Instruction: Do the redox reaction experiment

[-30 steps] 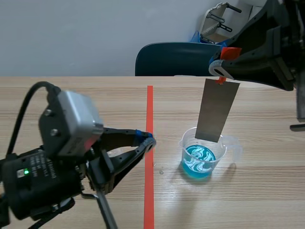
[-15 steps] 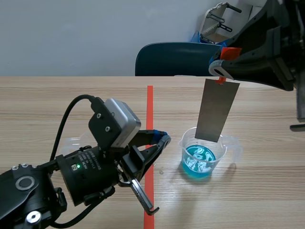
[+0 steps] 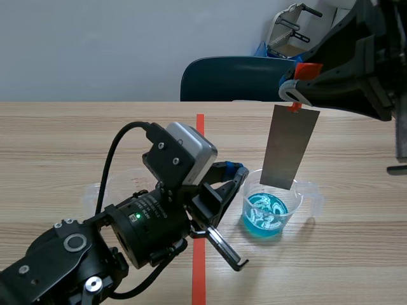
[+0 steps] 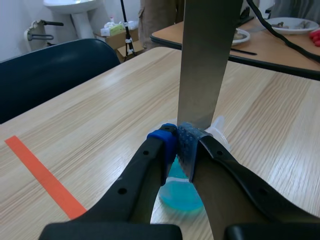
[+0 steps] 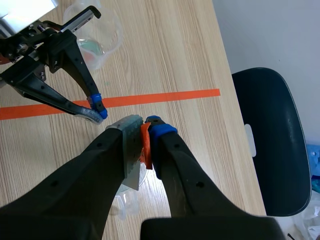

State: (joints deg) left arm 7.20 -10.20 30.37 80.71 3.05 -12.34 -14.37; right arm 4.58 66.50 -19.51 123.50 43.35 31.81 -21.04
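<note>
Strip poised over the blue solution; dip not yet made.

Nearest us, the left gripper (image 3: 234, 171) has its fingers pressed together on nothing, tips just short of the beaker (image 3: 308, 190) of blue solution (image 3: 270, 215). Ahead of those tips the grey metal strip (image 3: 289, 147) hangs upright, its lower edge about at the rim and dry as far as we can judge. Above it, the right gripper (image 5: 142, 127) is clamped on the orange clip (image 5: 145, 144) that carries the strip. We judge the solution ready. Lowering the strip and watching for a deposit remain.
</note>
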